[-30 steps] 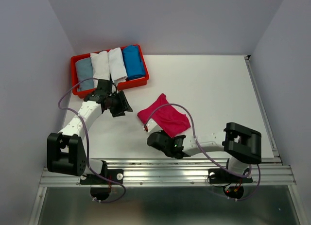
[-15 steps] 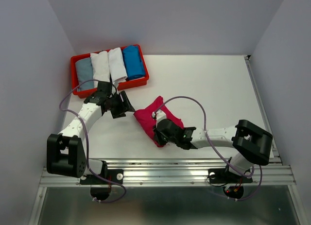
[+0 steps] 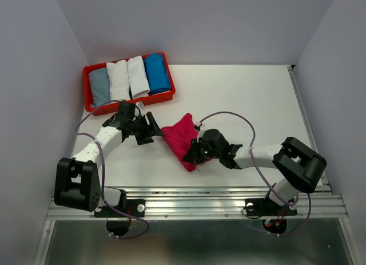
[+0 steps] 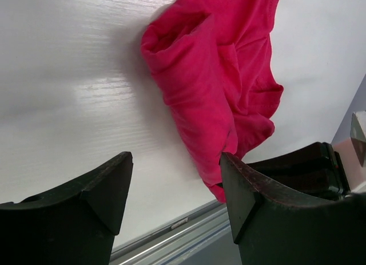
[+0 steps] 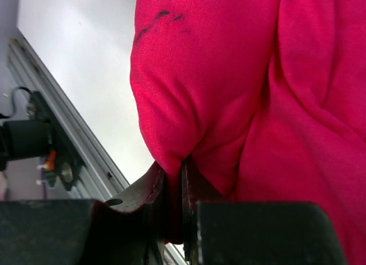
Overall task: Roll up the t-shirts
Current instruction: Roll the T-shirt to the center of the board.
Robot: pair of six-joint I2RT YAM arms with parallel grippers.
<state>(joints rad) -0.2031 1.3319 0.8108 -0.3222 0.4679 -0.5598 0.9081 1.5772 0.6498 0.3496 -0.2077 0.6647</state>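
Pink tee [image 3: 182, 140] is pinched by the right gripper [image 5: 171, 182] on the table [image 3: 246, 105].
The tee is seen bunched and crumpled near the front of the table, between the two arms. A fold of its cloth is clamped between the right gripper's nearly closed jaws. The left gripper [image 3: 153, 127] is held with its jaws spread wide just beside the tee's left edge, with nothing gripped. Four rolled tees, a grey-blue tee [image 3: 99, 86], a white tee [image 3: 118, 79], a second white tee [image 3: 138, 76] and a blue tee [image 3: 156, 73], are laid side by side in a red tray [image 3: 154, 98] at the far left corner.
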